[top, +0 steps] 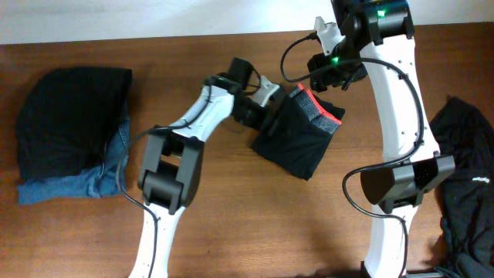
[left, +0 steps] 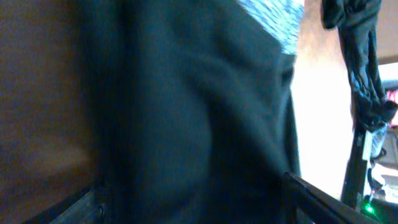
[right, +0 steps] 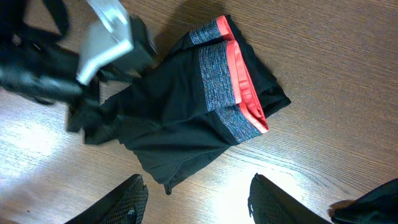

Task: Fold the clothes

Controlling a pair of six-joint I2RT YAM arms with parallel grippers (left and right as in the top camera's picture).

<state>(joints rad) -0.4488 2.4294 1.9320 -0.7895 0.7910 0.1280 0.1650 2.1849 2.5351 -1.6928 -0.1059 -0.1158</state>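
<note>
The desk is brown wood and carries everything below. My left arm reaches in from the near edge toward the centre. My right arm stands on the right and bends back toward the same spot.

At the far left a plain black garment lies heaped on a piece of blue denim, well apart from both arms. At the right edge another black garment lies crumpled and bears small white lettering.

The black leggings lie folded into a compact, skewed bundle at the centre of the desk, between my two arms. Their grey-speckled waistband, edged with a coral-red trim, is doubled over on the side toward my right arm.

My left jaws stand wide apart at the bundle's left edge. The black cloth fills the middle of the left wrist view, and a finger shows at each lower corner.

My right jaws are also apart and hold nothing. Their fingers hang over bare wood just beside the bundle.
</note>
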